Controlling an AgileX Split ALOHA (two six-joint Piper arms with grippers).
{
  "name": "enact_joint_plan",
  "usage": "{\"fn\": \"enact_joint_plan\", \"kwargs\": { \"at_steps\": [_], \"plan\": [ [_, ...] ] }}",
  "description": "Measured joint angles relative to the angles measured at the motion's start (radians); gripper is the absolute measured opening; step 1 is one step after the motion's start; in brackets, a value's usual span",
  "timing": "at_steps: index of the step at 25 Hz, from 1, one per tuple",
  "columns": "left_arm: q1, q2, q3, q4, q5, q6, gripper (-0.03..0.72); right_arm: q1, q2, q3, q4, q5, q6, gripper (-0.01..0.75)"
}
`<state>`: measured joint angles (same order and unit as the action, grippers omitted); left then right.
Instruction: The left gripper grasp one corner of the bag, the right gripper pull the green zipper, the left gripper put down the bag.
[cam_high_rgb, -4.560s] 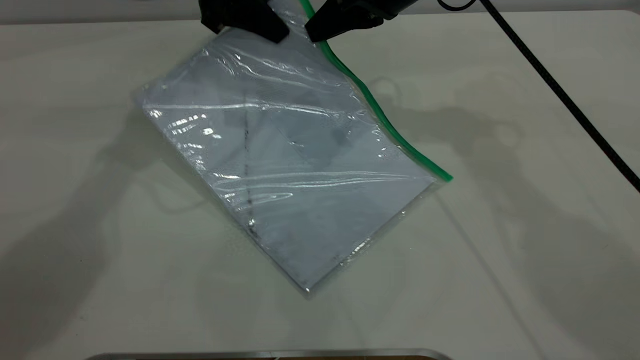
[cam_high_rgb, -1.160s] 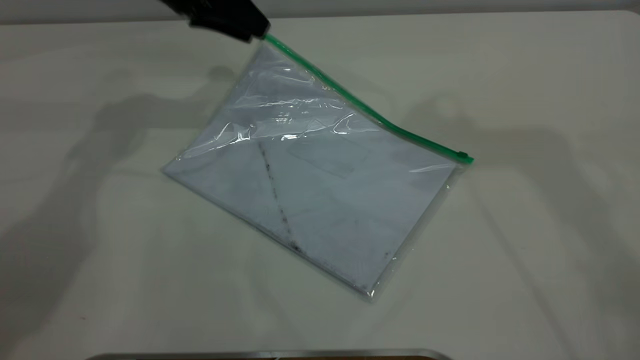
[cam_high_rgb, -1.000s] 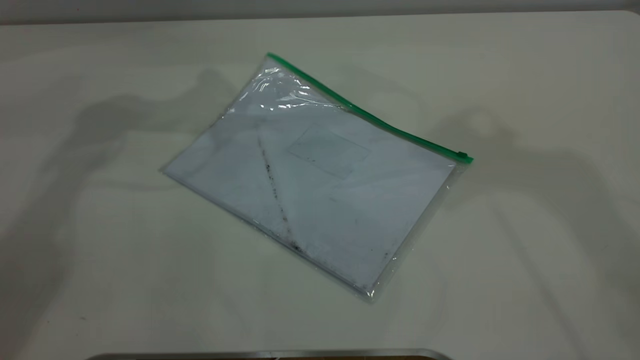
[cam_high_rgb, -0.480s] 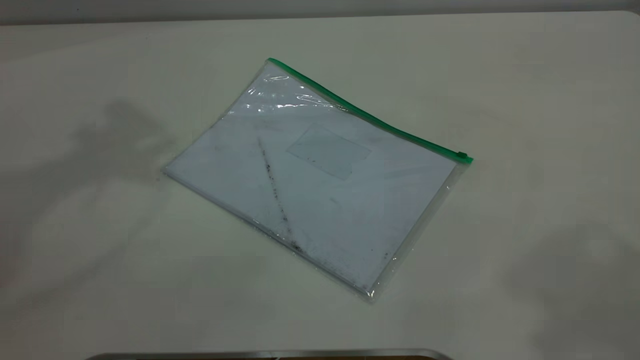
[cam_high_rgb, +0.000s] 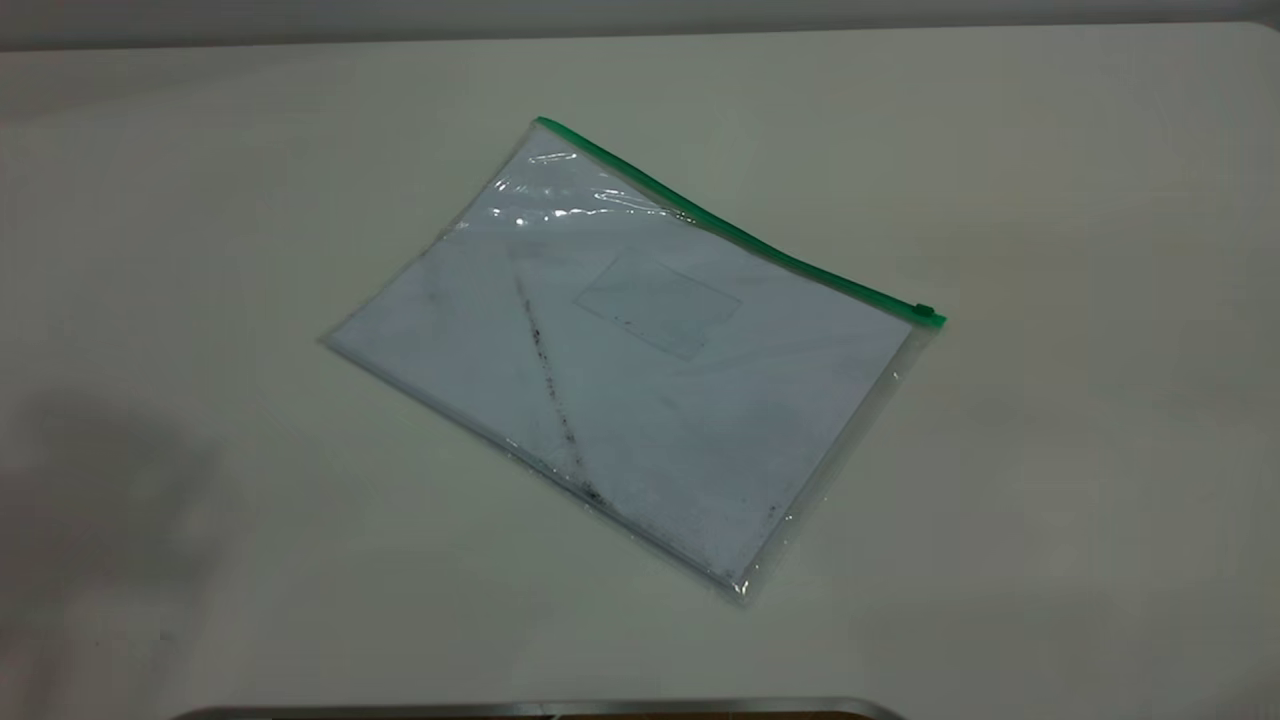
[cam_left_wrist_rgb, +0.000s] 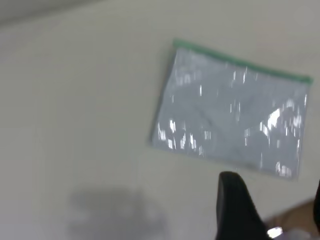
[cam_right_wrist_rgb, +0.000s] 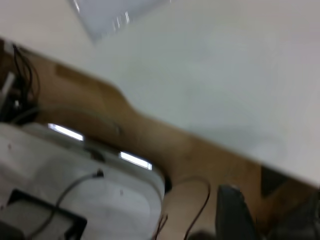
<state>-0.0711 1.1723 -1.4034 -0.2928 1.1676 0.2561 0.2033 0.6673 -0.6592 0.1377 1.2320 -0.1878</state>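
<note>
- Bag (cam_high_rgb: 640, 400): flat rectangular clear plastic pouch w/ white paper inside, lies flat on the pale off-white table (cam_high_rgb: 1050, 500), roughly mid-table, turned at an angle to the table edges. Nothing touching it.
- Dark diagonal smudge line (cam_high_rgb: 550, 390) runs across the paper; a faint rectangular patch (cam_high_rgb: 657, 305) shows near the middle.
- Green zipper (cam_high_rgb: 735, 232): thin bright green strip along the long edge on the far side in the exterior view, w/ a tiny green slider tab (cam_high_rgb: 926, 312) at its right-hand end.
- Corner (cam_high_rgb: 545, 128): clear plastic corner at the strip's other end, down on the table; plastic just beside it is wrinkled and glinting.
- Left wrist view: whole bag (cam_left_wrist_rgb: 232, 115) seen from well apart, green strip (cam_left_wrist_rgb: 240, 61) along one edge.
- Left gripper (cam_left_wrist_rgb: 272, 212): one dark finger (cam_left_wrist_rgb: 235, 205) shows at that view's edge, plus a sliver of the other; wide gap between them, so spread apart, holding nothing, well clear of the bag.
- Right gripper (cam_right_wrist_rgb: 267, 212): blurred dark fingers (cam_right_wrist_rgb: 232, 210) w/ a gap between, nothing pinched; it sits off past the table edge, over a brown floor (cam_right_wrist_rgb: 165, 145) and a grey-white casing w/ cables (cam_right_wrist_rgb: 75, 185). Only a bit of the bag (cam_right_wrist_rgb: 115, 12) shows there.
- Neither gripper appears in the exterior view.
</note>
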Motion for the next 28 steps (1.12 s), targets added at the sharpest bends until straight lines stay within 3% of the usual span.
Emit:
{"fn": "enact_joint_plan", "kwargs": {
  "at_steps": [4,8,14,19,28],
  "plan": [
    [0.000,-0.149,0.267,0.014,0.000,-0.036,0.433,0.000,-0.112,0.139,-0.033,-0.044,0.068,0.430],
    [-0.001,-0.305,0.523,0.034,0.000,-0.042,0.432,0.000,-0.185,0.159,-0.052,-0.132,0.112,0.430],
    [-0.001,-0.550,0.808,0.152,-0.004,-0.089,0.432,0.000,-0.193,0.181,-0.070,-0.134,0.142,0.430],
    [-0.001,-0.739,0.911,0.233,-0.034,-0.163,0.432,0.000,-0.193,0.181,-0.072,-0.134,0.143,0.430],
    [-0.001,-0.983,0.917,0.250,-0.046,-0.177,0.431,0.000,-0.193,0.181,-0.071,-0.134,0.144,0.431]
  ]
}}
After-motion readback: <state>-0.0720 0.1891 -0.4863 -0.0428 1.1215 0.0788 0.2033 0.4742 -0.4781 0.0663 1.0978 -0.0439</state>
